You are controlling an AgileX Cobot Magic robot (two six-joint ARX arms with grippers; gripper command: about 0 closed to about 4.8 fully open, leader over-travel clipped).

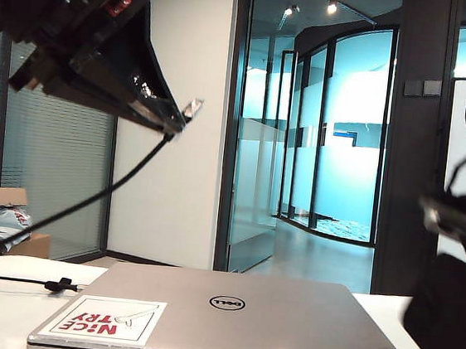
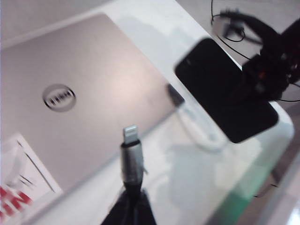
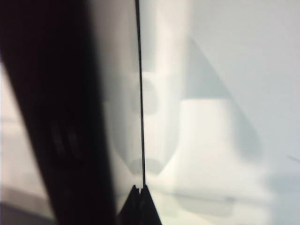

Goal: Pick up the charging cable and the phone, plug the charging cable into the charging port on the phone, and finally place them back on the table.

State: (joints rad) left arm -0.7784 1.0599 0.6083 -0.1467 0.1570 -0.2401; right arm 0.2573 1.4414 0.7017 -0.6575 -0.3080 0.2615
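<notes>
Cable comes first: the charging cable's silver plug sticks out past the left gripper, whose fingers are pinched tight on the cord, high over the table. From there the cord droops down to the tabletop, left of the silver laptop. Across from it the phone is still down at the tabletop in the right gripper, clamped edge-on between its closed fingers.
</notes>
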